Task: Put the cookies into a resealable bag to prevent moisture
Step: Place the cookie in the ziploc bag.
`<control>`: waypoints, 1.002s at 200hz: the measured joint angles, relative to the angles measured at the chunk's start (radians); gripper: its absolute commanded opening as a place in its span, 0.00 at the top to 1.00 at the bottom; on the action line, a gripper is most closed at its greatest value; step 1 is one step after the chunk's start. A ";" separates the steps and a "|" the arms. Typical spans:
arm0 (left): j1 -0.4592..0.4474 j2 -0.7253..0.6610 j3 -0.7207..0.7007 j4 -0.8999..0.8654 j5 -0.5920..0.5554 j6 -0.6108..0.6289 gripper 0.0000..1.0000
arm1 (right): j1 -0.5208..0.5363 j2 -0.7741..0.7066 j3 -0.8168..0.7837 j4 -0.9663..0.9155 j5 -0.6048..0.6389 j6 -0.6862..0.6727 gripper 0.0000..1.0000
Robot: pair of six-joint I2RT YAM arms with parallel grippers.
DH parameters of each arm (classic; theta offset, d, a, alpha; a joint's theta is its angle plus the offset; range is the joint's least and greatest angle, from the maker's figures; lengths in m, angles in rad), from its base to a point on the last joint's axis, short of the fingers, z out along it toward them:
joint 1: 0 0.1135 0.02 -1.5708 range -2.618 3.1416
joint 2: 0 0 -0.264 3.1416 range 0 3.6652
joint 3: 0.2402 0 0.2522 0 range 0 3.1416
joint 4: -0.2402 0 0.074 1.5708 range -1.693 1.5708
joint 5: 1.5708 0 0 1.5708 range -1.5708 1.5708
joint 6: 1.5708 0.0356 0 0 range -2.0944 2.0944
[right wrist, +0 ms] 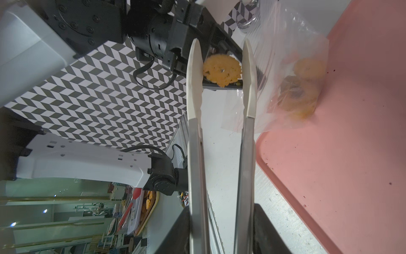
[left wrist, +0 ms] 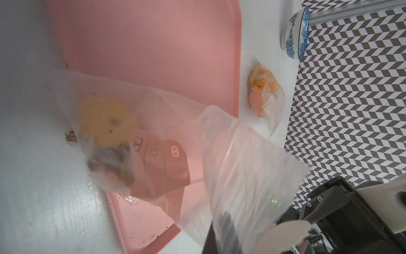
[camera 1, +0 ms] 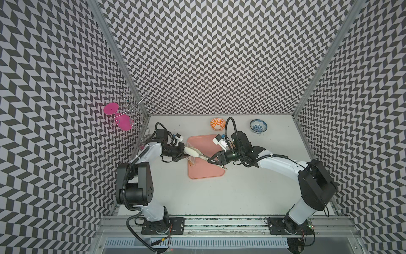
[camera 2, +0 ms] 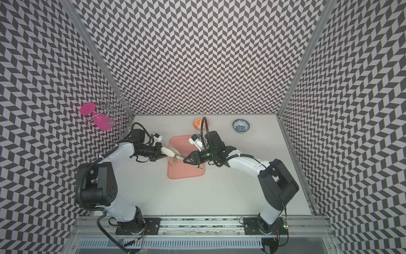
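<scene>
Your left gripper (camera 1: 183,153) has its jaws closed, pinching the rim of the clear plastic resealable bag (right wrist: 285,44). The bag's bottom rests at the edge of the flat pink plastic tray (camera 1: 206,169).

Your right gripper (camera 1: 211,160) has its jaws clamped on the handles of the metal tongs with white tips (right wrist: 195,154). A round yellow ridged cookie (right wrist: 220,70) sits between the tong tips by the bag mouth, against the left gripper's black finger. Can't tell if it's past the rim. The yellow round and brown ring cookies (right wrist: 299,88) lie at the bottom of the bag.

Handling, my read:
- **Cookie:** light, stiff and brittle. Crumbs on the tray suggest it sheds. Hold it across its width with the soft tips, minimum squeeze.
- **Bag film:** thin, limp and slippery. Take it at the rim only.
</scene>
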 measured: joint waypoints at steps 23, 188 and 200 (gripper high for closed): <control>0.002 -0.008 0.000 -0.009 -0.011 0.000 1.00 | -0.008 0.000 0.010 -0.002 0.010 -0.002 0.58; -0.106 -0.038 0.209 -0.223 -0.428 0.020 1.00 | -0.047 -0.018 0.047 -0.141 0.096 -0.078 0.61; -0.120 -0.038 0.220 -0.234 -0.460 0.019 1.00 | -0.051 -0.030 0.047 -0.149 0.102 -0.081 0.62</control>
